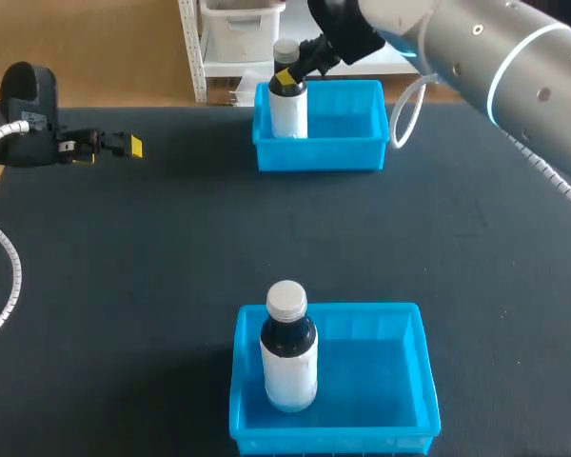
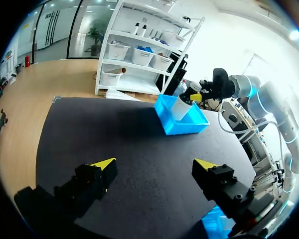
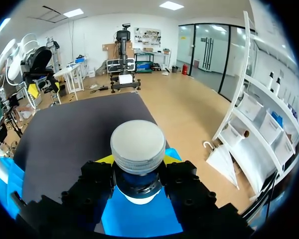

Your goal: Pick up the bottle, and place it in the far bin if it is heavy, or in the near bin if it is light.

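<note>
Black table [image 1: 124,286] carries two blue bins. One bottle [image 1: 288,114] stands upright at the left end of the far bin [image 1: 347,124], with the right gripper [image 1: 285,78] clamped on its neck below the cap. A second bottle [image 1: 288,367] stands upright in the near bin [image 1: 381,381], untouched. The left gripper [image 1: 128,146] hangs over the table's far left part, fingers spread, holding nothing.

A robotics lab: a left arm [image 1: 24,114] and right arm [image 1: 500,67] flank a black table [image 1: 152,267] bearing a blue far bin [image 1: 328,157] and near bin [image 1: 333,443].
</note>
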